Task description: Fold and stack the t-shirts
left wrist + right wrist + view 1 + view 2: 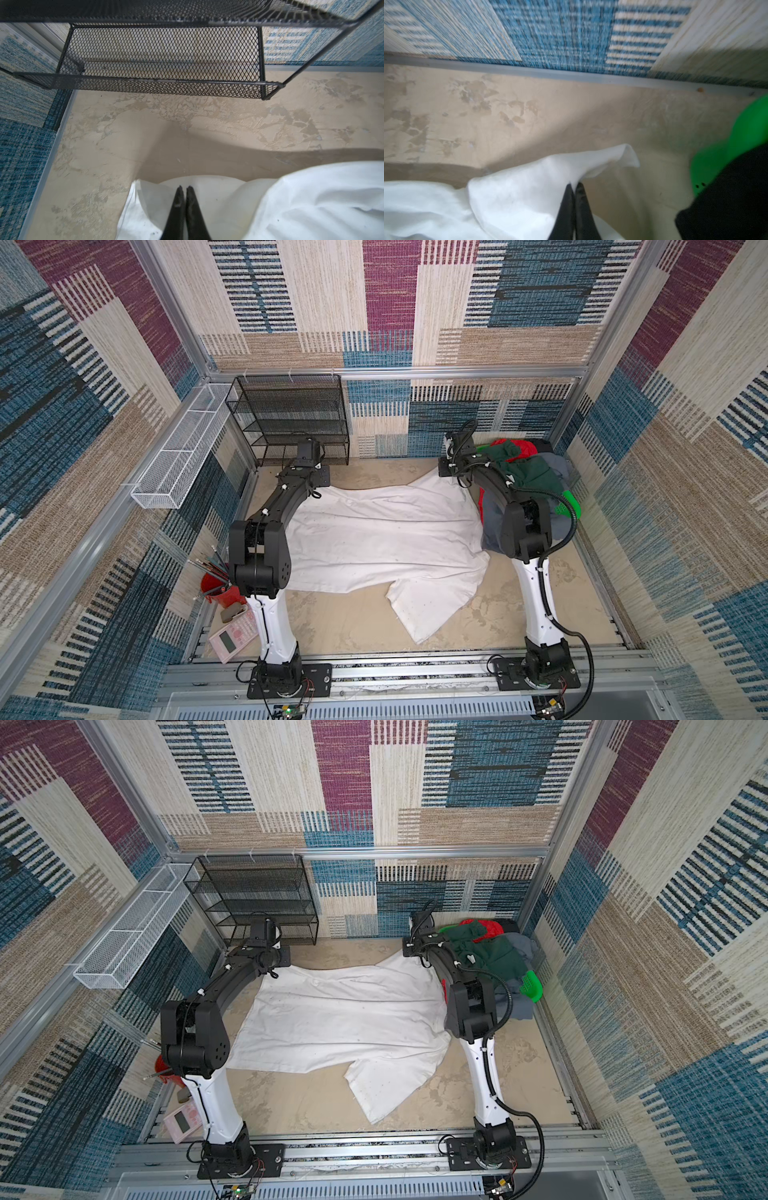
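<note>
The large white t-shirt (386, 539) (345, 1019) lies spread across the middle of the tan table, one sleeve flopped toward the front. My left gripper (184, 188) is shut on its far left edge, which bulges up around the black fingers. My right gripper (574, 185) is shut on the far right corner, and a flap of cloth (612, 158) curls up past the tips. More t-shirts are heaped at the back right: a dark green one (532, 479), a red one (515, 448) and a grey-blue one (559, 466).
The heap sits in a bright green plastic basket (570, 502) (747, 128) close to my right gripper. A black mesh shelf (291, 418) (166, 62) stands just beyond the left gripper. A white wire basket (183, 452) hangs on the left wall. A red pencil cup (216, 591) and a pink calculator (232, 635) lie front left.
</note>
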